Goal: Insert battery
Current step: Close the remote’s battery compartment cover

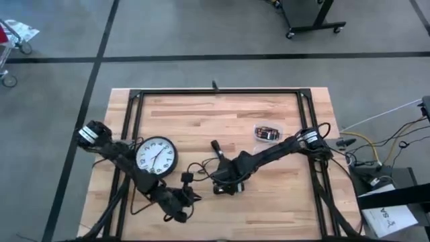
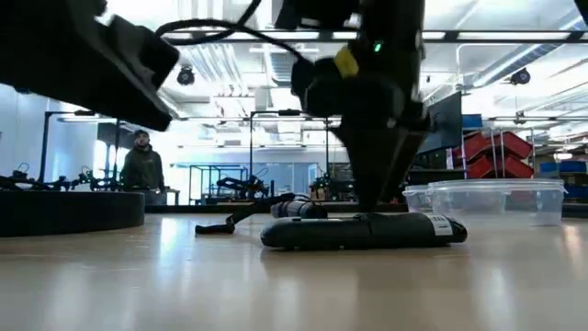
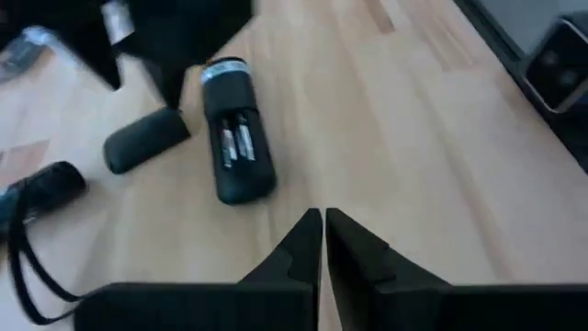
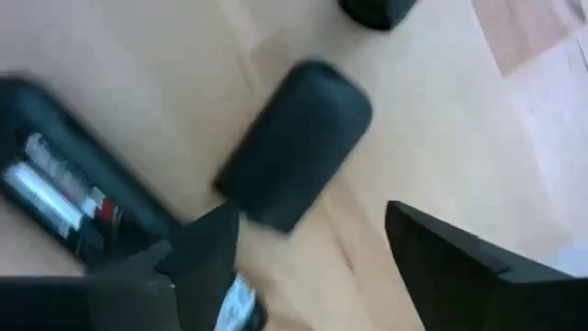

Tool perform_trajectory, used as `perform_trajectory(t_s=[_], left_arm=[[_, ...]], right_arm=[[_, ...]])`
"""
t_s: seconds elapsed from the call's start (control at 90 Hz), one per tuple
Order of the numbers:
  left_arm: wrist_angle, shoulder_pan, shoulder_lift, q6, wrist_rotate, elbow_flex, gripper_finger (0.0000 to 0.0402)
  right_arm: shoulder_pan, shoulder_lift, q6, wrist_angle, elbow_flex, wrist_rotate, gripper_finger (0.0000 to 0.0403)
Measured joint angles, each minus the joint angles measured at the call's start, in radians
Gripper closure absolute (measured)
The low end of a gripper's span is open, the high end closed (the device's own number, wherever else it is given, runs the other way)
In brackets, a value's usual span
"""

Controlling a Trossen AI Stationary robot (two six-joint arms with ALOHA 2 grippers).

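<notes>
Remote (image 2: pixel 363 230) is lying nearest the low camera on the counter (image 1: pixel 269 202), bay open, two batteries (image 3: pixel 234 145) already sitting in it. Right gripper (image 4: pixel 303 253) is hovering spread, just beside the remote, over the loose battery cover (image 4: pixel 294 156). Advice: grip the cover by its long edges and keep it level. Left gripper (image 3: pixel 323 230), pressed together, is waiting near the remote.

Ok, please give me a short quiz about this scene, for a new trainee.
1. True or false: the remote has its battery bay open, with batteries showing inside.
2. The left tool is shut. The right tool is: A) open, B) shut on a clock.
3. Fill in: the loose cover lies ___ the remote on the table.
Key: 1 true; 2 A; 3 beside.
</notes>
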Motion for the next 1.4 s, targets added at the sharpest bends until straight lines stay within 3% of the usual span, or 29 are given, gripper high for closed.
perform_trajectory(t_s=[0.3, 0.667, 0.944, 1.167, 1.4], left_arm=[[-0.148, -0.018, -0.003, -0.144, 0.0, -0.001, 0.0402], [-0.19, -0.023, -0.004, -0.175, 0.028, -0.002, 0.0402], [-0.192, -0.023, -0.004, -0.165, 0.043, -0.002, 0.0402], [-0.093, 0.009, -0.005, -0.036, -0.085, -0.043, 0.0392], [0.207, 0.15, -0.005, 0.158, 0.025, -0.181, 0.033]], right_arm=[[-0.067, 0.001, -0.025, 0.136, -0.031, -0.068, 0.0152], [-0.074, -0.001, -0.053, 0.278, -0.056, -0.081, 0.0187], [-0.054, 0.0, -0.303, 0.557, -0.052, -0.127, 0.0191], [-0.012, -0.008, -0.312, 0.407, 0.015, -0.093, 0.0202], [0.071, -0.07, -0.292, 0.229, 0.021, -0.053, 0.0224]])
